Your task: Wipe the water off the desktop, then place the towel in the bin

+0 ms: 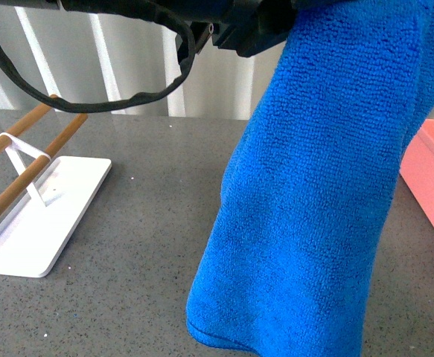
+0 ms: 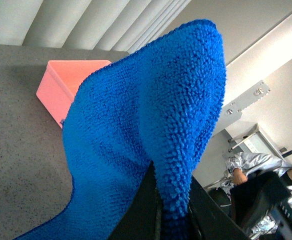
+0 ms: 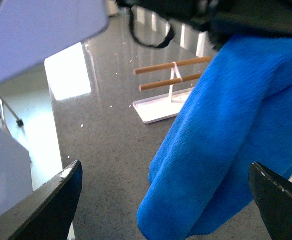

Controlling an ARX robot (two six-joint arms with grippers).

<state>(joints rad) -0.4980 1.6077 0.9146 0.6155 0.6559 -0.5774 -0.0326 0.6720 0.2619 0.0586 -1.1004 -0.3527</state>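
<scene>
Clamped in the left gripper (image 2: 173,212), right gripper (image 3: 168,197) gaping empty, the blue towel (image 1: 313,208) hangs over the desk (image 1: 142,245) short of the right-edge pink bin (image 1: 432,171), whose rim its low hem could snag.

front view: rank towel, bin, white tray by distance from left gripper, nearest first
1. towel, clamped in the left gripper, hanging centre-right.
2. bin, right edge, just past the towel.
3. white tray, far left.

Bare desktop (image 1: 150,253) between white rod tray (image 1: 60,216) at left and towel (image 1: 313,186), bin (image 1: 432,175) just past it.
</scene>
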